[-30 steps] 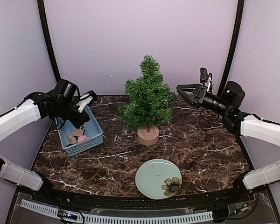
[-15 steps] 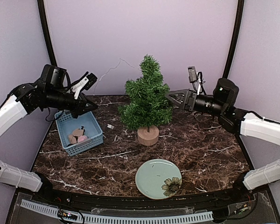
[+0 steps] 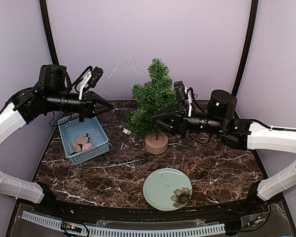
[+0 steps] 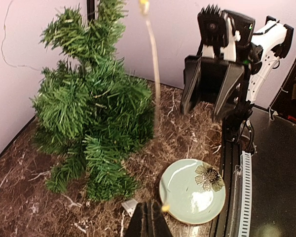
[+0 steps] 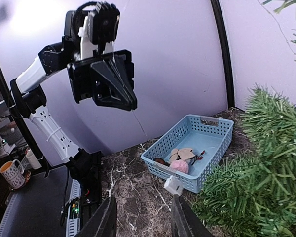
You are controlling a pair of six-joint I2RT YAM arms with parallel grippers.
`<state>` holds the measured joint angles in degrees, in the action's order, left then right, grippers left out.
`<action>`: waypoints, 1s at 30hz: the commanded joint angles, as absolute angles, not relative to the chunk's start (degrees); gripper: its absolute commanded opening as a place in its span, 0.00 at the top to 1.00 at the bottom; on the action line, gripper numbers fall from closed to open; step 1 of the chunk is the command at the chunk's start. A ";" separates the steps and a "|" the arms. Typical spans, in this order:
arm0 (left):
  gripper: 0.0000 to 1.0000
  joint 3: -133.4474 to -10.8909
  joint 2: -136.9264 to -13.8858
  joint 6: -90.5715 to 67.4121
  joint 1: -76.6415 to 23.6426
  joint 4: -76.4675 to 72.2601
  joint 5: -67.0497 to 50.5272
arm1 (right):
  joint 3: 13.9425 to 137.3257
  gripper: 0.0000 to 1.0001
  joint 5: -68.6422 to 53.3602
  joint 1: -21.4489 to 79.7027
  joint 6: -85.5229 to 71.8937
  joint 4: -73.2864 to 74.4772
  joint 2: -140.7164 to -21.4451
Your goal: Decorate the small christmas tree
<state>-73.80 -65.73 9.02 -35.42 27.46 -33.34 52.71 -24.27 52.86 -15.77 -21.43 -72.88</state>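
Note:
The small christmas tree stands on its light-wood stump at the table's middle back; it also fills the left of the left wrist view. My left gripper is left of the tree and shut on a thin light-string wire that arcs up towards the treetop. In the left wrist view the wire rises from the shut jaws. A small white box on the string lies near the tree. My right gripper is open and empty in front of the lower branches.
A blue basket with a pink pompom and beige ornaments sits at the left. A pale green plate with a flower print lies near the front. Purple walls close in behind and at the sides.
My left gripper has risen and moved right towards the tree, lifting the wire. My right gripper has swung left across the tree's front, still open.

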 commanded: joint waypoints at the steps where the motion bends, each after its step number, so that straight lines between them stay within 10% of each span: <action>1: 1.00 -72.95 -63.24 4.96 -35.86 19.29 -39.04 | 53.54 0.63 -19.39 56.09 -11.79 -28.34 -76.25; 30: 1.00 -68.24 -63.18 0.27 -37.58 5.82 -41.84 | 67.05 0.71 -14.44 63.37 -10.17 -35.49 -94.32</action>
